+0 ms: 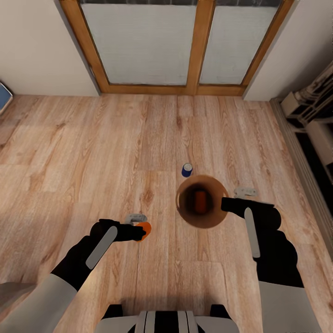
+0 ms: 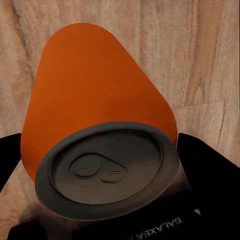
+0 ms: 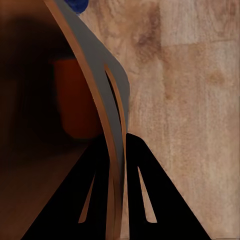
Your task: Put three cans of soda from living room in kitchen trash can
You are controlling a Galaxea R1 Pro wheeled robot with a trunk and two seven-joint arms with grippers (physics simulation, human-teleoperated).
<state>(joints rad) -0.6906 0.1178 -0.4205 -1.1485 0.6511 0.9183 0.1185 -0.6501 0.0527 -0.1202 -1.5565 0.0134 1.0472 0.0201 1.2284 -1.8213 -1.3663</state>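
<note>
left end effector (image 1: pixel 138 231) clamped on orange can (image 2: pixel 97 115); right end effector (image 1: pixel 225 204) pinched bin rim (image 3: pixel 112 100), bin (image 1: pixel 217 215) lifted over floor. one orange can (image 1: pixel 200 201) already inside, blue can (image 1: pixel 187 169) on floor beyond. i judged one of three done.

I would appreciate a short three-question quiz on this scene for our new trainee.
1. True or false: the left gripper holds an orange can.
2. What already lies inside the bin? A) a blue can B) an orange can C) nothing
3. Which can stands on the floor just beyond the bin, and what grips the bin's rim?

Key: 1 true. 2 B, the orange can inside. 3 the blue can; the right gripper.
</note>
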